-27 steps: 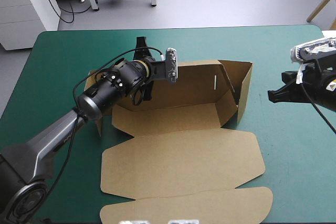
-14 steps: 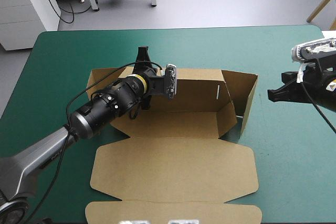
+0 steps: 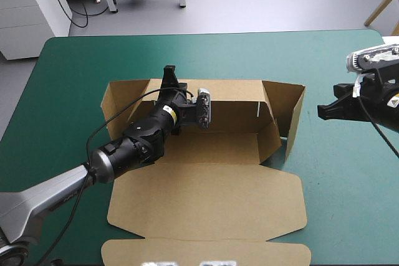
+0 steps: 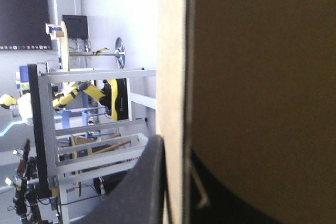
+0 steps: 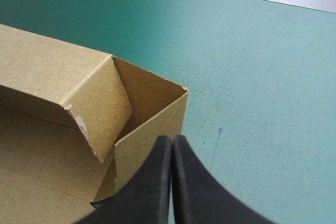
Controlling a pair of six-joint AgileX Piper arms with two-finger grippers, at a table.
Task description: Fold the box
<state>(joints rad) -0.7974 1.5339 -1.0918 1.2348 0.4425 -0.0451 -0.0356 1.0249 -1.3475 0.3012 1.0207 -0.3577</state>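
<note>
The brown box lies in the middle of the teal-green cover as an open tray, its back wall and right wall raised and its lid flat toward the near edge. My left gripper sits on the back wall's top edge, shut on the board. In the left wrist view the board's edge runs between the black fingers. My right gripper hovers to the right of the box, shut and empty. Its view shows the shut right gripper just short of the box's right corner.
The lid's front flap reaches the table's near edge. A left end flap stands angled outward. Bare teal-green cover lies right of the box and beyond its back wall.
The box slid toward the near-left, and its back wall now stands more upright. My left gripper came down and nearer with that wall. The right arm stayed put.
</note>
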